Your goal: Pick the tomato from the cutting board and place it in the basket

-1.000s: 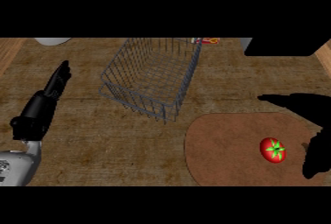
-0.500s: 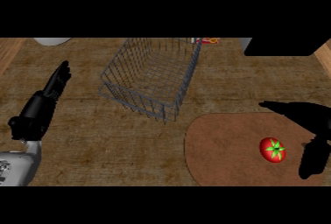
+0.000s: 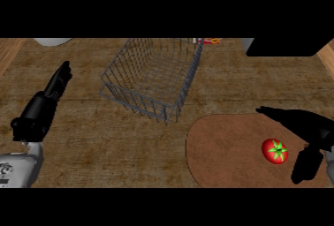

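Since the earlier frames the right hand (image 3: 312, 132) has been drawing in toward the lower left, and in the head view it is now arching over the right side of the cutting board (image 3: 225, 154) with fingers and thumb spread wide, holding nothing. One part of the hand is reaching left above the tomato (image 3: 276, 151) while another is hanging down just to its right; whether either is touching the tomato cannot be told. The tomato is lying on the board's right half, green stem facing up, unmoved. The wire basket (image 3: 153, 79) is standing on the wooden counter (image 3: 98, 145), up and to the left of the board and apart from it. The left hand (image 3: 49, 99) is resting at the view's left, fingers straight and pointing up, unchanged.
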Tool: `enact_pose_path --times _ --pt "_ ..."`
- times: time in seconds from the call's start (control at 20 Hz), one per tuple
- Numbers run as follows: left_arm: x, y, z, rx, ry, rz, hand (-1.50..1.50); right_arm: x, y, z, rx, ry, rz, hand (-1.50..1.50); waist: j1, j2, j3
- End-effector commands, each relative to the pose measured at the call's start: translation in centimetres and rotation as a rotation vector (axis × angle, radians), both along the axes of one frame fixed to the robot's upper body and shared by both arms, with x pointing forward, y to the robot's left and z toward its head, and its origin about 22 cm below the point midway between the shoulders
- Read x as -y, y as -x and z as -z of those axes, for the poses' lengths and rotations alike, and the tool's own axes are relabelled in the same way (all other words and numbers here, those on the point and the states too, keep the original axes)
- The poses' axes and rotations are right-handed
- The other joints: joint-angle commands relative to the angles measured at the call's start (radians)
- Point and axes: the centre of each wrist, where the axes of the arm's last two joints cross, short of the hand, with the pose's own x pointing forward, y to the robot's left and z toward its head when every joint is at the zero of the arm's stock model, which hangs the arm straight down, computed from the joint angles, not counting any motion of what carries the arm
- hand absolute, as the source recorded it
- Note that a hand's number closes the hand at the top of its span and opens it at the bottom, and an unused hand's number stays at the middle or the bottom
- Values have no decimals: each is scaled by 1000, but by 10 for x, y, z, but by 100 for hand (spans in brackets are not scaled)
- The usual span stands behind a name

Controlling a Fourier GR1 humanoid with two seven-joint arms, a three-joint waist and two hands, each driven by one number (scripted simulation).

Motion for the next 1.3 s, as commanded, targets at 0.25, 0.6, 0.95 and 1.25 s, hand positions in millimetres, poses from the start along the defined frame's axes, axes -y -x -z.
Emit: enact_pose_path --times 0.25,0.6,0.95,1.25 --pt "-20 -2 10 5 -5 -2 0 -7 6 30 -9 -10 2 -150 0 0 0" --pt "-3 3 16 5 8 8 0 13 -4 30 -43 -5 44 -150 1 1 0" --pt "6 5 -14 -3 -3 6 0 15 -7 40 -36 8 43 -150 3 0 0" --pt "-12 5 -12 9 -7 6 0 12 -4 62 -68 -59 87 150 3 0 0"
